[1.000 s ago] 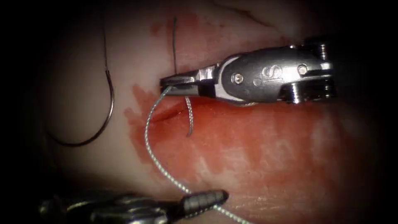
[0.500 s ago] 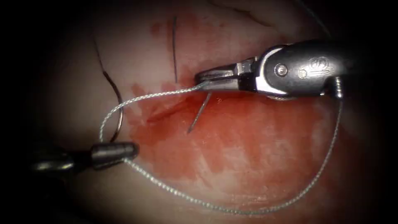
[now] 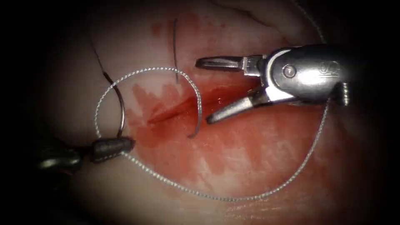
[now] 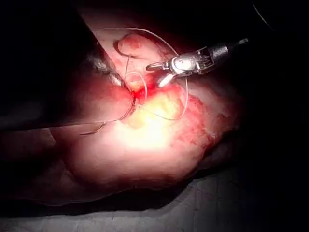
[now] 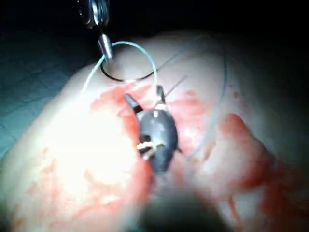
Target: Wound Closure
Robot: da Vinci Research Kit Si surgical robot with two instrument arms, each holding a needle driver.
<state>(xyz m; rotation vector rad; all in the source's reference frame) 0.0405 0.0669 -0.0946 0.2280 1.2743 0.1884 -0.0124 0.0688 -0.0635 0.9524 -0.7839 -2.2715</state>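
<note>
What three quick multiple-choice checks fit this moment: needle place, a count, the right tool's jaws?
1. The needle is:
A in the right tool
B on the tissue, left of the cut
C right of the cut
2. Tools gripping thread:
A none
B one
C two
3. Right tool's jaws:
A open, empty
B shut on needle
C shut on thread

B: the needle lies left of the cut.
B: the left tool alone clamps thread.
A: its jaws stand spread, nothing between.
</note>
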